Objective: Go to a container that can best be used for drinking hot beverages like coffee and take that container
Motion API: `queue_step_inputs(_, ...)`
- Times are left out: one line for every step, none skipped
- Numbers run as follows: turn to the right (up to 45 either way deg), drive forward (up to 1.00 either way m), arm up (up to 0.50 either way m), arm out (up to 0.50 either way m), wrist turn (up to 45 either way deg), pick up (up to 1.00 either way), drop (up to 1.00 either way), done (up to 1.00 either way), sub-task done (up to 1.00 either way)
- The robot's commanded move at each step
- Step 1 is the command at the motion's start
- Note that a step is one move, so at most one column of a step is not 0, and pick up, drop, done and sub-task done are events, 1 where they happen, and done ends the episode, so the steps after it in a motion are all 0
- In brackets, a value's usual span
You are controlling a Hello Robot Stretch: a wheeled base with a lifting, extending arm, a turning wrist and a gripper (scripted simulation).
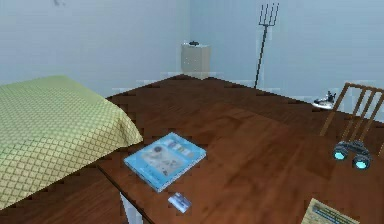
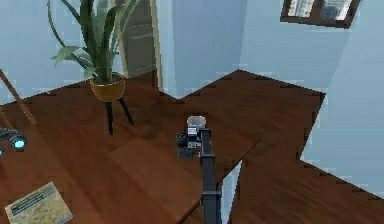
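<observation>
Where the arm point(image 2: 208, 180) ends near the worktop's point(image 2: 120, 190) edge, a grey cup point(image 2: 197, 124) shows at the jaws; their state I cannot tell. Open floor point(image 2: 270, 100) lies beyond, toward a potted plant point(image 2: 100, 50).

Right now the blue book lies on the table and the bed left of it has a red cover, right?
No: the forward view shows the bed with a yellow-green cover, not red. The blue book does lie on the table, bed to its left.
</observation>
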Motion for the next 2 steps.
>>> queue_step_inputs(0.0,0.0,0.1,0.0,0.0,0.0,0.0,0.0,0.0)
queue_step_inputs(0.0,0.0,0.0,0.0,0.0,0.0,0.0,1.0,0.0)
